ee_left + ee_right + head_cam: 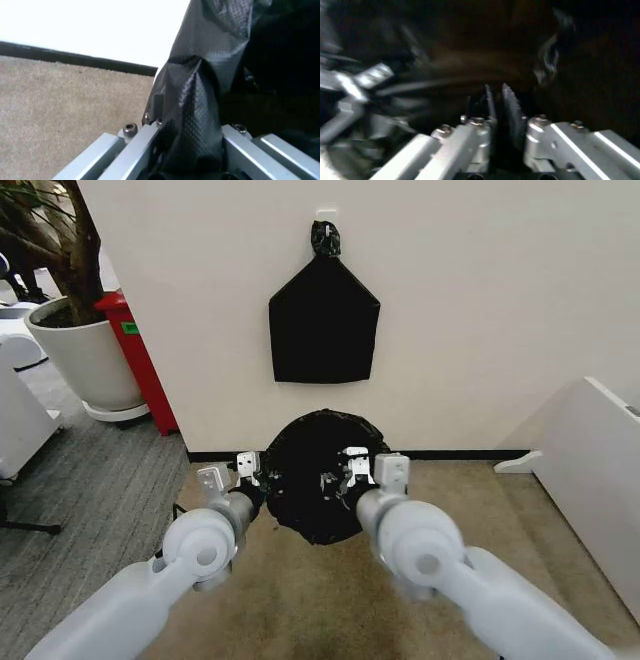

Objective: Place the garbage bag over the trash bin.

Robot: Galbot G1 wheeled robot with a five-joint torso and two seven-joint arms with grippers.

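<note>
The thin, glossy, crinkly black plastic garbage bag [318,480] is seen in the head view as a round dark mass on the beige carpet [300,600], just below the centre of the picture and close against the black skirting of the cream wall [480,300]. The small round trash bin is wrapped by the black film and its own surface cannot be made out; whether anything lies inside cannot be told. The left gripper [243,470] is placed at the bag's 9 o'clock edge, and in the left wrist view [192,150] a twisted fold of the garbage bag [195,112] is pinched between its metal jaws, which are closed narrowly on the film. The right gripper [352,468] is placed over the bag at about 2 o'clock of its outline; in the right wrist view [502,123] its serrated fingertips [512,108] are held narrowly together with dark plastic [470,45] all around, and a thin edge of film seems to be caught between them. On the wall at 12 o'clock above the bag a smooth matte flat black bag with a triangular top [323,325] is hung. At 10 o'clock a large white plant pot [85,360] holding a leafy plant is stood, beside a red cabinet [145,365].
</note>
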